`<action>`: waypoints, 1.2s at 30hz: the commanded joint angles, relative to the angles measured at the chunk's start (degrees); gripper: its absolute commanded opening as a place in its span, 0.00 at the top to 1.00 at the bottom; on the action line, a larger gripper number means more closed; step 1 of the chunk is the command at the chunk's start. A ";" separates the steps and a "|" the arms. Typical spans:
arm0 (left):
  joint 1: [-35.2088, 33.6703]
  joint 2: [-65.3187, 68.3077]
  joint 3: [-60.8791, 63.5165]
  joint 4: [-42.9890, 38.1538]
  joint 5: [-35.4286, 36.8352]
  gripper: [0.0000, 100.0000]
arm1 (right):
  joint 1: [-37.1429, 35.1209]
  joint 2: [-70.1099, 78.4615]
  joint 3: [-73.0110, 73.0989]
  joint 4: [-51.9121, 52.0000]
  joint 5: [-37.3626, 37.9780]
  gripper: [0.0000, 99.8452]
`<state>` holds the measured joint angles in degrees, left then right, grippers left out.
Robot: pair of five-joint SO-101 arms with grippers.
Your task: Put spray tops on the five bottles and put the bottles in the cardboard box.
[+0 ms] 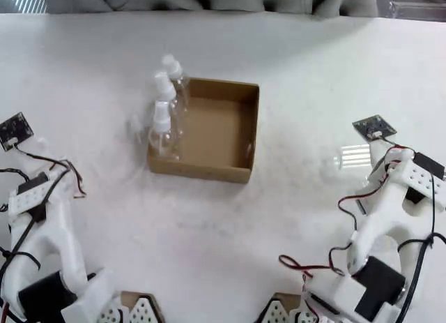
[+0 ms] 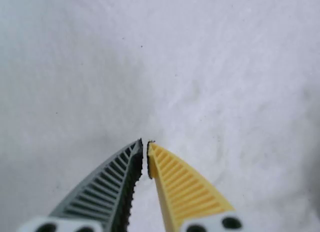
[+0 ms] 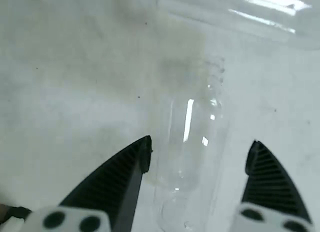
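The cardboard box (image 1: 240, 138) sits open at the table's middle. Three clear bottles with white spray tops (image 1: 166, 117) stand upright along its left wall. A clear bottle without a top (image 3: 192, 142) lies on the table between the spread fingers of my right gripper (image 3: 200, 149), which is open and apart from it. Another clear bottle (image 3: 240, 9) lies crosswise just beyond; its glints (image 1: 354, 157) appear near the right arm in the high view. My left gripper (image 2: 145, 144) is shut on nothing over bare white table.
A faint clear object (image 1: 134, 128) lies just outside the box's left wall. The left arm (image 1: 38, 218) is at the front left corner and the right arm (image 1: 390, 204) at the front right, with loose wires at both. Open table lies between them.
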<state>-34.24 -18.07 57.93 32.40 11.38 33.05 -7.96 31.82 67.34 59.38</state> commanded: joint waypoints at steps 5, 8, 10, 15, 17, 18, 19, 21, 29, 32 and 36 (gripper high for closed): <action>-0.04 0.13 -2.11 -1.23 0.18 0.97 | -0.48 3.21 -3.08 -4.35 0.97 0.74; -0.04 0.13 -2.11 -1.23 0.18 0.97 | -0.48 3.30 -3.08 -4.35 0.97 0.70; -0.04 0.13 -2.11 -1.23 0.18 0.97 | -0.48 3.56 -3.08 -4.35 0.97 0.70; -0.04 0.13 -2.11 -1.23 0.18 0.97 | -1.36 3.82 -2.99 -4.44 0.97 0.72; -0.04 0.13 -2.11 -1.23 0.18 0.97 | -1.71 3.82 -2.81 -4.44 0.88 0.73; -0.04 0.13 -2.11 -1.23 0.18 0.97 | -1.98 3.82 -2.99 -4.44 0.79 0.73; -0.04 0.13 -2.11 -1.23 0.18 0.97 | -2.07 3.74 -3.08 -4.44 0.79 0.73; -0.04 0.13 -2.11 -1.23 0.18 0.97 | -2.07 3.82 -3.08 -4.44 0.88 0.73; -0.04 0.13 -2.11 -1.23 0.18 0.97 | -1.89 3.91 -2.99 -4.44 0.88 0.73; -0.04 0.13 -2.11 -1.23 0.18 0.97 | -1.89 4.53 -2.99 -4.44 0.88 0.73; -0.04 0.13 -2.11 -1.23 0.18 0.97 | -1.80 8.66 -4.22 -6.29 0.88 0.73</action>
<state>-34.24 -18.07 57.93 32.40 11.38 31.74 -0.31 31.47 62.77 59.82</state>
